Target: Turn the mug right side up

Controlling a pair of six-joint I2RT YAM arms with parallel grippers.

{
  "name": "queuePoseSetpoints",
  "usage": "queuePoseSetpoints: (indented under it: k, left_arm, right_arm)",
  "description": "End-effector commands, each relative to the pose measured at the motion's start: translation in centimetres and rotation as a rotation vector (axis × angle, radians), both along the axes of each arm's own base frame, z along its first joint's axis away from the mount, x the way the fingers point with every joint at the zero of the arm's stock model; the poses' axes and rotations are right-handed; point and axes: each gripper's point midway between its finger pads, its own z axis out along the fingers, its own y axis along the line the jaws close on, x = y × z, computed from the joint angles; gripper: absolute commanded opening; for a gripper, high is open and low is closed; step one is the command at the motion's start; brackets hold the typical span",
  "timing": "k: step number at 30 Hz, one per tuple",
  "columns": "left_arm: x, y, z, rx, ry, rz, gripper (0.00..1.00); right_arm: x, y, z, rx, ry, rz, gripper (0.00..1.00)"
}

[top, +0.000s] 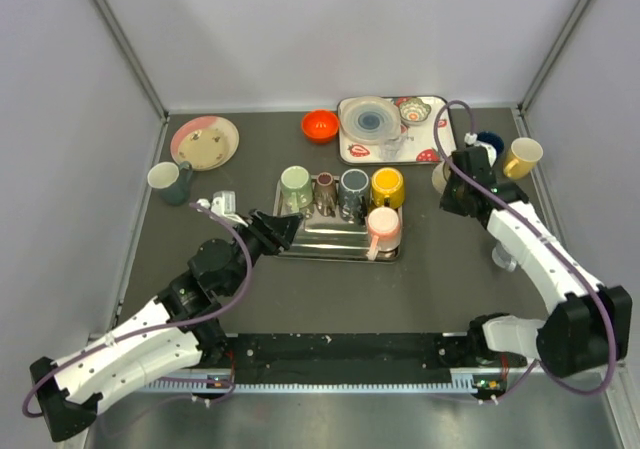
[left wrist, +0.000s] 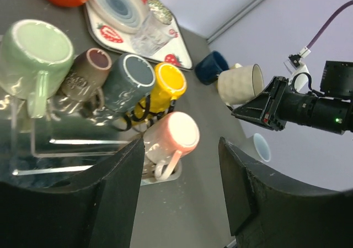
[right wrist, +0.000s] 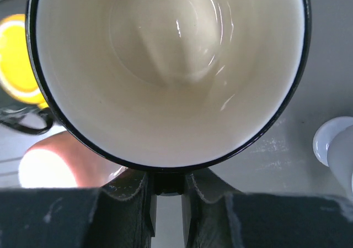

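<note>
My right gripper point(right wrist: 167, 190) is shut on the dark handle of a cream mug point(right wrist: 165, 66) with a dark rim. The mug's open mouth faces the wrist camera and fills that view. In the top view the cream mug point(top: 441, 176) is at the right of the table, in front of my right gripper point(top: 455, 184). In the left wrist view the cream mug point(left wrist: 240, 84) is held on its side above the table. My left gripper point(left wrist: 182, 193) is open and empty, near the left front corner of the metal tray point(top: 330, 244).
Upside-down mugs stand on the metal tray: green point(top: 295, 186), brown point(top: 325, 191), grey point(top: 354, 189), yellow point(top: 387, 187), pink point(top: 384, 227). At the back are a strawberry tray point(top: 432, 149), orange bowl point(top: 320, 126) and pink plate point(top: 205, 141). A teal mug point(top: 168, 180), gold mug point(top: 521, 156) and pale cup point(top: 503, 258) stand near the sides.
</note>
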Motion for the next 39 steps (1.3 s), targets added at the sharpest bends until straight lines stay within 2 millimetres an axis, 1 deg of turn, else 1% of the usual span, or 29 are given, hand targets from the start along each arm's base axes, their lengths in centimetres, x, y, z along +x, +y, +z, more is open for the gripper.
queuePoseSetpoints:
  k: [1, 2, 4, 5, 7, 8, 9, 16, 19, 20, 21, 25, 29, 31, 33, 34, 36, 37, 39]
  left_arm:
    - [0.6, 1.3, 0.3, 0.067, 0.014, 0.066, 0.61]
    - [0.5, 1.5, -0.2, 0.085, 0.029, 0.070, 0.61]
    - [0.6, 1.6, -0.8, 0.107, 0.046, 0.077, 0.61]
    - [0.6, 1.7, -1.2, 0.118, 0.055, 0.082, 0.60]
    - [0.6, 2.1, -1.9, 0.134, 0.078, 0.096, 0.60]
    - [0.5, 2.1, -2.2, 0.141, 0.083, 0.093, 0.60]
    - [0.4, 2.2, -2.6, 0.151, 0.092, 0.093, 0.60]
    - [0.3, 2.5, -3.6, 0.158, 0.106, 0.099, 0.60]
    - [0.3, 2.5, -3.8, 0.169, 0.107, 0.099, 0.60]
    - [0.4, 2.5, -3.9, 0.172, 0.109, 0.102, 0.60]
    - [0.4, 2.5, -3.9, 0.173, 0.110, 0.102, 0.60]
    - [0.5, 2.2, -4.2, 0.182, 0.115, 0.098, 0.61]
    - [0.6, 2.0, -4.4, 0.192, 0.124, 0.092, 0.62]
    - [0.6, 1.9, -4.5, 0.198, 0.126, 0.089, 0.63]
    - [0.6, 1.8, -4.4, 0.199, 0.127, 0.089, 0.63]
    - [0.6, 1.8, -4.6, 0.205, 0.130, 0.086, 0.64]
    - [0.6, 1.7, -4.6, 0.205, 0.131, 0.084, 0.65]
    - [0.6, 1.7, -4.6, 0.206, 0.132, 0.083, 0.65]
    - [0.6, 1.7, -4.6, 0.208, 0.133, 0.081, 0.65]
  right_arm:
    - [3.9, -2.3, 1.2, -0.002, -0.090, -0.159, 0.00]
    - [4.4, -3.2, 0.1, -0.001, -0.065, -0.203, 0.00]
    - [5.3, -3.8, -0.9, 0.020, -0.042, -0.236, 0.00]
    - [5.7, -4.6, -2.3, 0.017, -0.002, -0.265, 0.00]
    - [6.3, -5.3, -3.0, 0.016, 0.018, -0.293, 0.00]
    - [6.6, -6.1, -4.1, -0.001, 0.048, -0.314, 0.00]
    - [6.9, -6.4, -4.0, -0.004, 0.047, -0.323, 0.00]
    - [7.7, -9.5, -5.9, -0.065, 0.100, -0.385, 0.00]
    - [7.7, -10.3, -7.1, -0.068, 0.136, -0.403, 0.00]
    - [7.5, -11.3, -7.4, -0.063, 0.145, -0.427, 0.00]
    - [7.4, -11.8, -7.8, -0.062, 0.156, -0.440, 0.00]
    - [7.2, -12.4, -8.7, -0.061, 0.184, -0.449, 0.00]
    - [7.4, -12.0, -9.1, -0.023, 0.194, -0.437, 0.01]
    - [7.6, -11.8, -9.0, -0.014, 0.188, -0.433, 0.07]
    - [7.8, -11.8, -8.8, -0.016, 0.185, -0.427, 0.15]
    - [7.9, -11.8, -8.7, -0.016, 0.185, -0.424, 0.22]
    - [7.9, -11.6, -8.6, -0.005, 0.184, -0.418, 0.30]
    - [7.8, -11.5, -8.5, 0.001, 0.182, -0.419, 0.37]
    - [7.9, -11.1, -8.0, 0.026, 0.170, -0.415, 0.41]
